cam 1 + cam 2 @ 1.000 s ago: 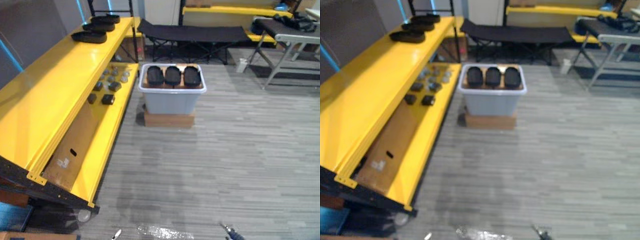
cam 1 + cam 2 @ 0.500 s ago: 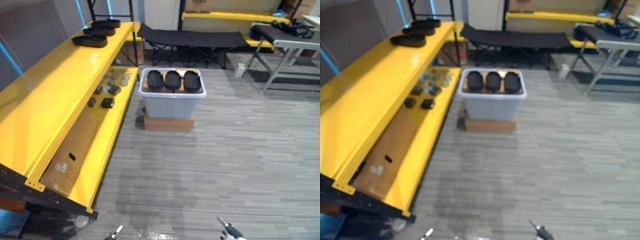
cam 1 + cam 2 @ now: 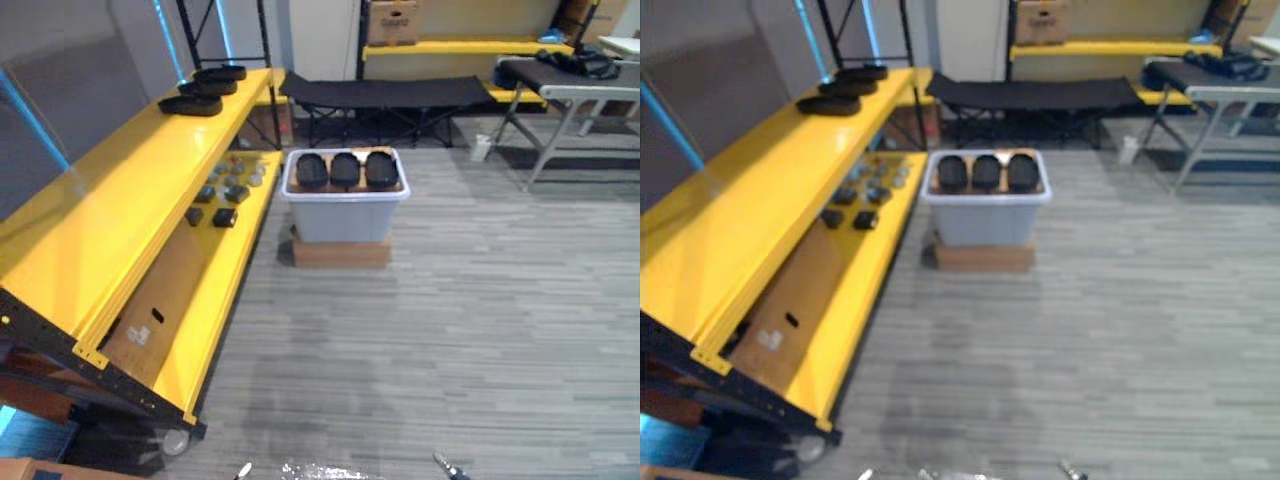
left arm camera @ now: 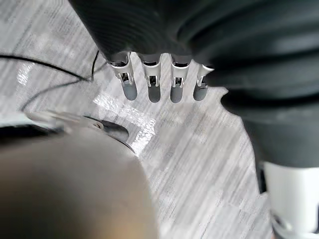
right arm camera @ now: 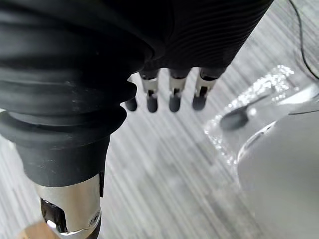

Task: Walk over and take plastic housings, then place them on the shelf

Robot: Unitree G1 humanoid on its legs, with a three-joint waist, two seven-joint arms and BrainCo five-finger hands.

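Three black plastic housings (image 3: 345,169) lie side by side in a grey bin (image 3: 345,214) that stands on a low brown base on the floor ahead. More black housings (image 3: 190,104) rest on the far end of the yellow shelf's top board (image 3: 110,190) at my left. A fingertip of my left hand (image 3: 243,470) and one of my right hand (image 3: 445,465) show at the bottom edge, far from the bin. In the wrist views the left hand (image 4: 151,84) and right hand (image 5: 172,92) hang with straight fingers over the floor, holding nothing.
Small dark and grey parts (image 3: 225,190) and a cardboard sheet (image 3: 165,300) lie on the shelf's lower board. A black folding cot (image 3: 390,90) stands behind the bin, a grey table (image 3: 565,75) at the back right. Grey plank floor lies between me and the bin.
The whole picture has shifted: more of the far room shows and the bin looks a little smaller. Both hands stay low at the bottom edge, holding nothing.
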